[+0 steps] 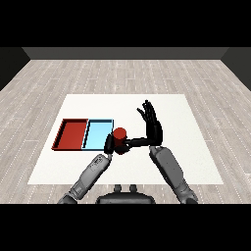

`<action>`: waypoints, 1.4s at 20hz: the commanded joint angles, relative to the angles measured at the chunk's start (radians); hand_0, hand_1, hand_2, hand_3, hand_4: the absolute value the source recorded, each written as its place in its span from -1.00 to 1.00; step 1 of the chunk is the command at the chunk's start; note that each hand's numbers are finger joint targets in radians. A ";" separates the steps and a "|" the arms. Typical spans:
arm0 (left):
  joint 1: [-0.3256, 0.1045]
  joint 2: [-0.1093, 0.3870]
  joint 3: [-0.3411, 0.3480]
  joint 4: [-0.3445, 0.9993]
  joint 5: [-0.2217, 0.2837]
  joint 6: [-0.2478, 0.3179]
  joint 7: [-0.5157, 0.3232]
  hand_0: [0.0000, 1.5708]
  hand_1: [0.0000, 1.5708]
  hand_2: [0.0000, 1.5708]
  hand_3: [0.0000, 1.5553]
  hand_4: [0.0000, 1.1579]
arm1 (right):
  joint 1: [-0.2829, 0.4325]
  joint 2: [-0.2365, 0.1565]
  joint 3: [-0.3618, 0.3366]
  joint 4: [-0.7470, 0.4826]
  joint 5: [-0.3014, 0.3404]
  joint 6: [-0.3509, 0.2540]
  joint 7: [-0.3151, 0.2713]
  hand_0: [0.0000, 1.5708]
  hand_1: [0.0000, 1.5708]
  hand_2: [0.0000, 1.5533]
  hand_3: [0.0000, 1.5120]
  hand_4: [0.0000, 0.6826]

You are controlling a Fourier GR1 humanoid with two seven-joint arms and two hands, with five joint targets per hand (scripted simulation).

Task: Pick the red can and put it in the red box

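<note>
Head view shows the short red cylindrical can (119, 135) standing on the white desk (196, 162), just beside the near right corner of the shallow light blue tray (98, 131). My left hand (110, 145) presses against the can's left side, fingers seemingly curled round it. My right hand (152, 120) stands right of the can with straight, spread fingers, its thumb reaching toward it. I judge the grasp underway; next, lift and carry it leftward past the blue tray into the flat red tray (72, 134).
</note>
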 commanded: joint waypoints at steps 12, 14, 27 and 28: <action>0.040 0.227 0.182 -0.207 -0.057 -0.071 0.100 1.00 1.00 1.00 0.88 0.92 | 0.177 -0.126 -0.286 -0.031 -0.112 0.152 -0.048 -1.00 -1.00 -1.00 -1.00 -1.00; 0.037 0.236 0.196 -0.194 -0.068 -0.072 0.126 1.00 1.00 0.98 0.88 0.92 | 0.318 -0.131 -0.279 -0.043 -0.090 0.177 -0.125 -1.00 -1.00 -1.00 -1.00 -1.00; -0.199 0.389 0.381 0.170 -0.193 -0.110 0.205 0.99 0.99 0.92 0.83 0.90 | 0.405 -0.115 -0.306 0.136 -0.084 0.244 -0.175 -1.00 -1.00 -1.00 -1.00 -1.00; -0.182 0.390 0.381 0.217 -0.204 -0.112 0.189 0.95 0.95 0.71 0.86 0.91 | 0.428 -0.109 -0.295 0.103 -0.069 0.227 -0.169 -1.00 -1.00 -1.00 -1.00 -1.00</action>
